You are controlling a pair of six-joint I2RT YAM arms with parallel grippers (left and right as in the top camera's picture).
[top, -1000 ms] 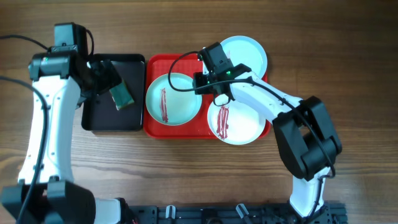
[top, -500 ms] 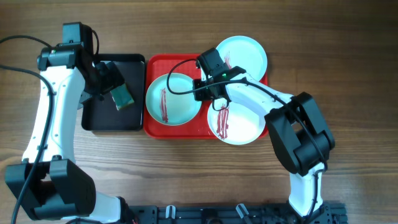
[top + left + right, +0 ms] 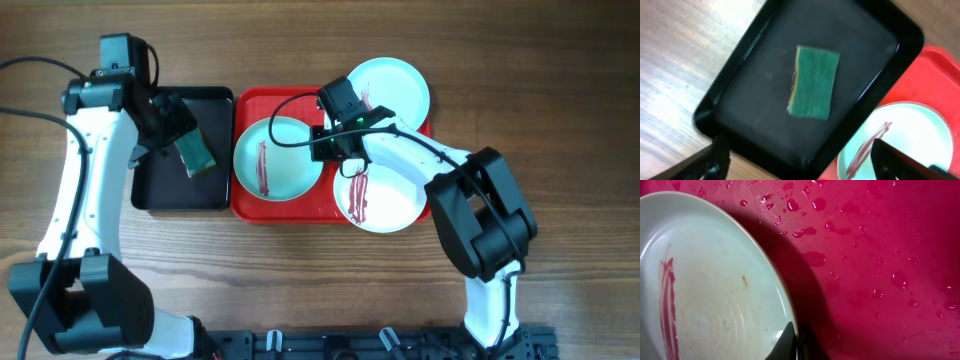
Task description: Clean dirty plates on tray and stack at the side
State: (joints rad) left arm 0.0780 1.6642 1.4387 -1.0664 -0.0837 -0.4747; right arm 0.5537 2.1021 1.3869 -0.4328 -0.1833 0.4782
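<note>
**Left fingers spread over the sponge, right fingers pinched on a plate rim**

At the left of the overhead frame, the left fingers (image 3: 890, 157) are released and spread wide, with nothing between them. They hang above the black tray (image 3: 160, 195) on the desk (image 3: 300, 280). A green sponge (image 3: 813, 82) lies flat in that tray, apart from both fingers.

Just right of it sits the red tray (image 3: 255, 100), its floor beaded with water. The streaked mint plate (image 3: 278, 158) lies in the tray's left half, with dark red streaks down its middle.

The right fingers (image 3: 785, 341) are clenched on this plate's right rim, which runs in between the tips at the bottom centre of the wrist frame.

Lower right, the white plate (image 3: 385, 195), also streaked red, overhangs the tray's rim. At the upper right, the second mint plate (image 3: 392, 88) overhangs the tray's top edge.
</note>
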